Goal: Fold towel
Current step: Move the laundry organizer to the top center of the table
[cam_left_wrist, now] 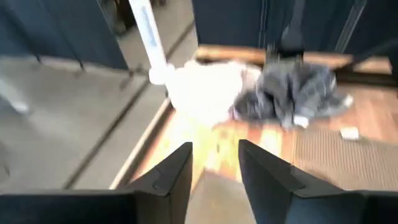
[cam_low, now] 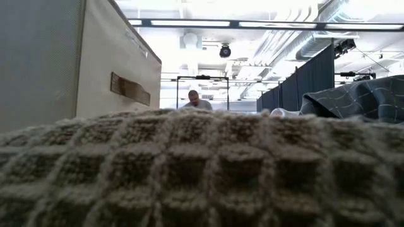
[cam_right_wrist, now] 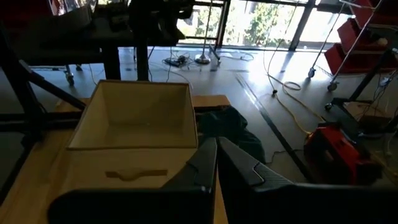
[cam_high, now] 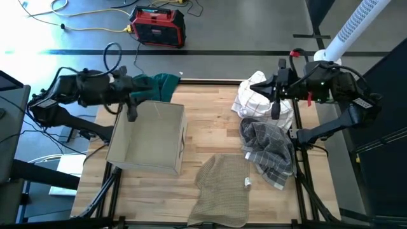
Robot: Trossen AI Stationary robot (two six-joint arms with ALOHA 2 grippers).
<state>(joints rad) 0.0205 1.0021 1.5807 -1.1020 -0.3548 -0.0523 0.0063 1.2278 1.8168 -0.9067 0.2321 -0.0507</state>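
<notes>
Left gripper [cam_high: 131, 115] is held fingers apart above open beige fabric box [cam_high: 147, 138] | right gripper [cam_high: 275, 112] is held clenched, empty, over white crumpled towel [cam_high: 254, 95]

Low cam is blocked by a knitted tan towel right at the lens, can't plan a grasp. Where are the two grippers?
Observer: Neither is on the towel. The left gripper hangs over the rear left corner of the open beige fabric box, fingers apart.
Operator: Right one?
Observer: The right gripper is shut and empty, above the crumpled white cloth at the table's right rear.
Operator: Towel flat?
Observer: No. The tan waffle-weave towel lies rumpled and unfolded at front centre, next to a grey plaid cloth.
</notes>
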